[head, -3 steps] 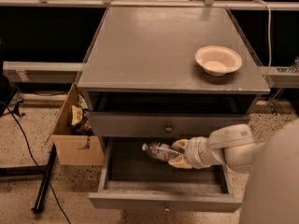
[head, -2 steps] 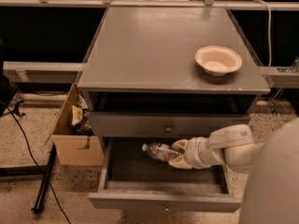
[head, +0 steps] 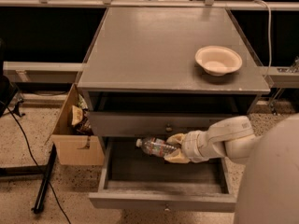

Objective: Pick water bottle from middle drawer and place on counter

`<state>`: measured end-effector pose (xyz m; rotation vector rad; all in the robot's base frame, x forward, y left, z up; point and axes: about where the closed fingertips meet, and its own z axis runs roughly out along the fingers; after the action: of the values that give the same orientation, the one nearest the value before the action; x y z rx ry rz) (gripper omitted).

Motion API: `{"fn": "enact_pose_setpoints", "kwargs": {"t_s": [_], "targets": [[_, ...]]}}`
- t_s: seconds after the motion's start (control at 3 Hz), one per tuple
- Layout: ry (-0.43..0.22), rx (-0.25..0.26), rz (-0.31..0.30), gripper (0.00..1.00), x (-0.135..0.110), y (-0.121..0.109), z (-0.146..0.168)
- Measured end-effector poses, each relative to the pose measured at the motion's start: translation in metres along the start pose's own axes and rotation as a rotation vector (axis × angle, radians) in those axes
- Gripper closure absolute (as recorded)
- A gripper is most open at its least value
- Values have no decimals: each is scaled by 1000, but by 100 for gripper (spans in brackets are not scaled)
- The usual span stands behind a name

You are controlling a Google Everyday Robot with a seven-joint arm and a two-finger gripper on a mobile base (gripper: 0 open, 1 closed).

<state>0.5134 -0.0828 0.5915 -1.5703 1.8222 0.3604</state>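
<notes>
The water bottle (head: 155,147), clear with a white cap pointing left, lies on its side in my gripper (head: 174,148), which is shut on its right end. It hangs over the dark floor of the open middle drawer (head: 163,200), just under the closed upper drawer (head: 140,124). My white arm (head: 224,139) reaches in from the right. The counter (head: 149,45) is the grey cabinet top above.
A cream bowl (head: 218,59) sits on the counter at the right. A cardboard box (head: 74,125) with items stands on the floor left of the cabinet. A black stand leg (head: 44,178) and a cable lie on the floor at the left.
The bottle and gripper stand slightly higher in the drawer opening than before; otherwise little has moved.
</notes>
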Motion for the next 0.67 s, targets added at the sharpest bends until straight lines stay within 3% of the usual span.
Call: {"fn": "enact_pose_setpoints", "kwargs": {"t_s": [0.67], "targets": [[10,-30,0,100,-45,4,-21]]}}
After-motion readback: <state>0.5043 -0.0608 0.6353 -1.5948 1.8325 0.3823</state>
